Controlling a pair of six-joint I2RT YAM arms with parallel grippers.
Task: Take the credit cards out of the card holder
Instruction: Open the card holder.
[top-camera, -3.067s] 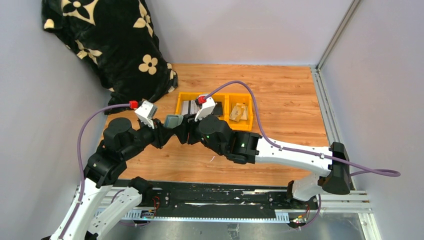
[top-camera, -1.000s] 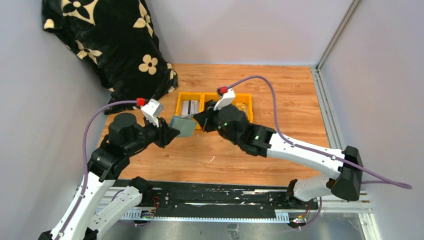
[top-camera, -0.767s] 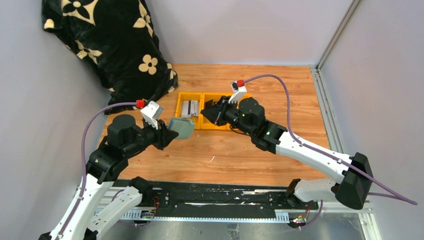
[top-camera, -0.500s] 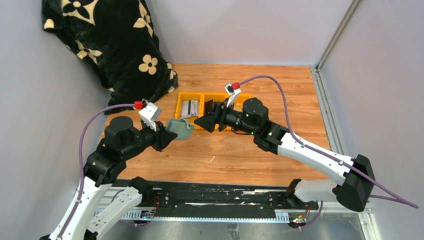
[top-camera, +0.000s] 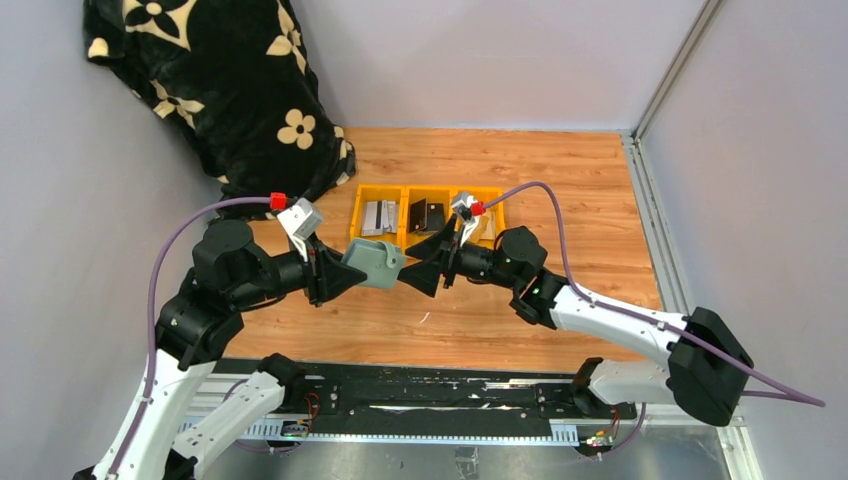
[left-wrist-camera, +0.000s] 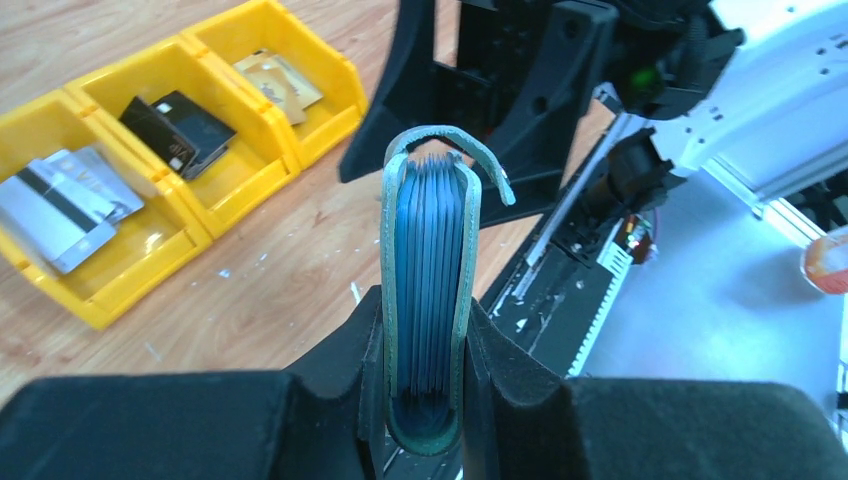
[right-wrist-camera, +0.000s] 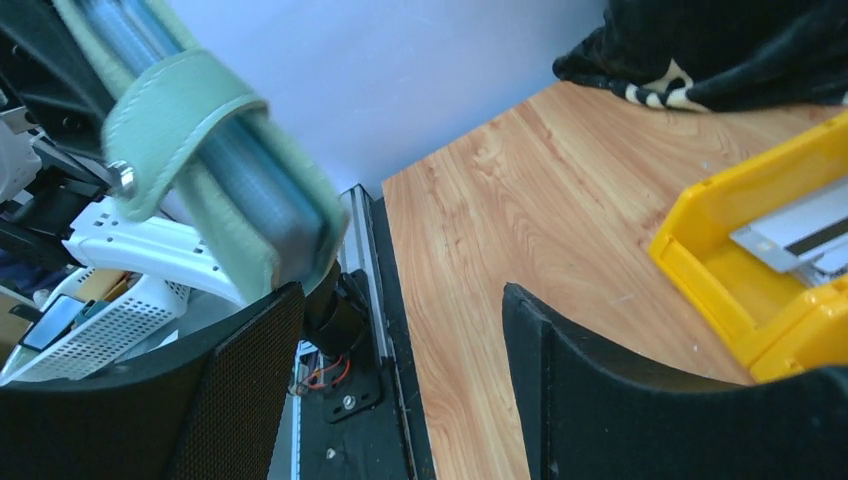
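Left hand (top-camera: 338, 274) clenched on the card holder (top-camera: 372, 262), which is held above the bench (top-camera: 560, 190) just left of centre; closing tab unfastened, stacked card edges showing between its covers. Right hand (top-camera: 425, 272) released, fingers spread and empty, just beside the holder. Yellow bins (top-camera: 404, 218) toward the far edge contain loose cards (top-camera: 377, 214)

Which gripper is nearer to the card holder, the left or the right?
Left. The left gripper clamps the card holder; the right gripper faces it, open, not gripping it.
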